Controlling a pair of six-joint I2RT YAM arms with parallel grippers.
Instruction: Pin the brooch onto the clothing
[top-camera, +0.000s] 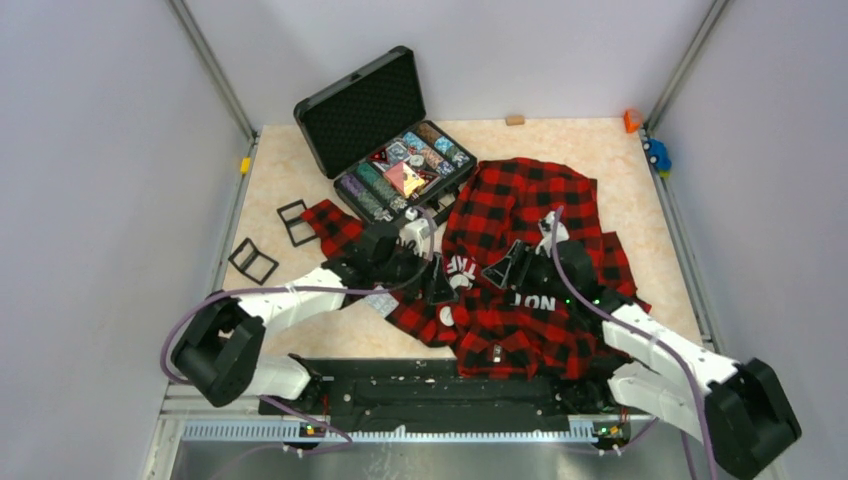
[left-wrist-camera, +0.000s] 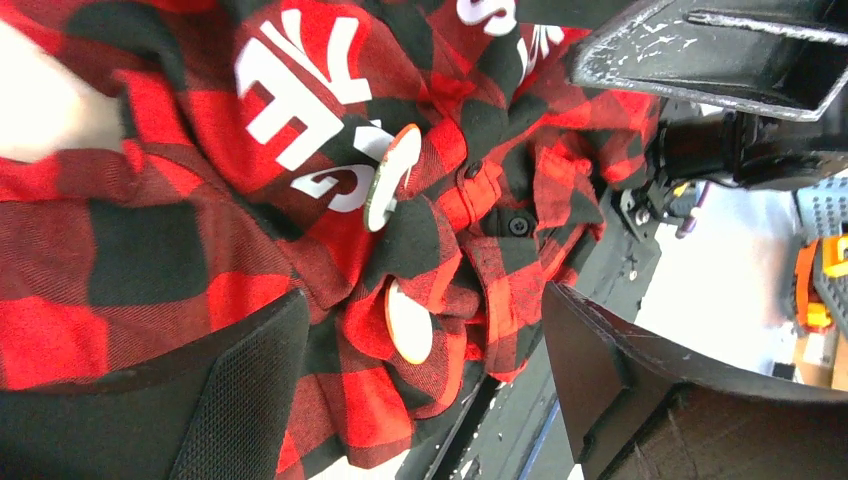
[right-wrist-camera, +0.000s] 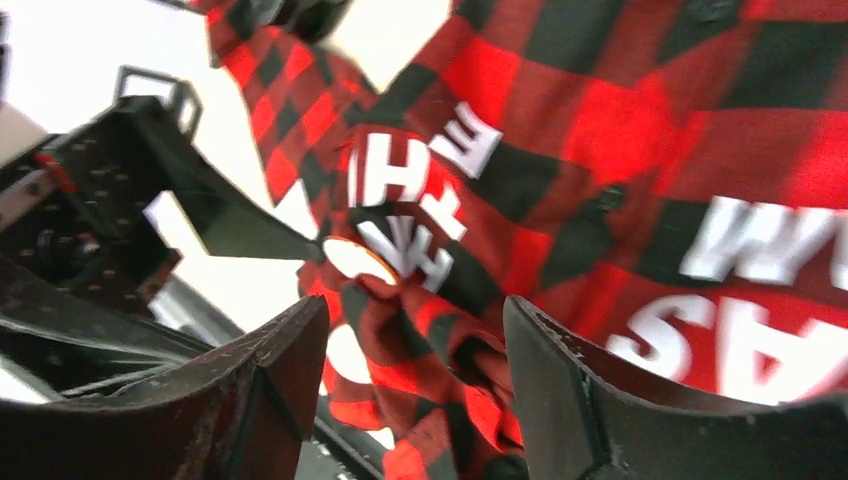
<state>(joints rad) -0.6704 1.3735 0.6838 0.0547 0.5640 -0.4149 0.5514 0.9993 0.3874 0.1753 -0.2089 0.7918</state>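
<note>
Two wide, empty: left end effector (left-wrist-camera: 420, 300), right end effector (right-wrist-camera: 415, 300), over red-and-black checked flannel shirt (left-wrist-camera: 150, 250). Round white brooch (left-wrist-camera: 392, 175) tilted; probably best lifting straight, clear of folds.

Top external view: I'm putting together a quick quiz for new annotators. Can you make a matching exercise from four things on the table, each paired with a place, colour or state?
Things:
1. shirt
2. case
3. wooden block
4. black frames

Descriptions:
A. alone at the far edge
B. open, lid raised, small items inside
C. lying flat at the left side
D. red-and-black checked, crumpled in the middle

Pairs: 1-D, 2-B, 3-A, 4-C
</note>
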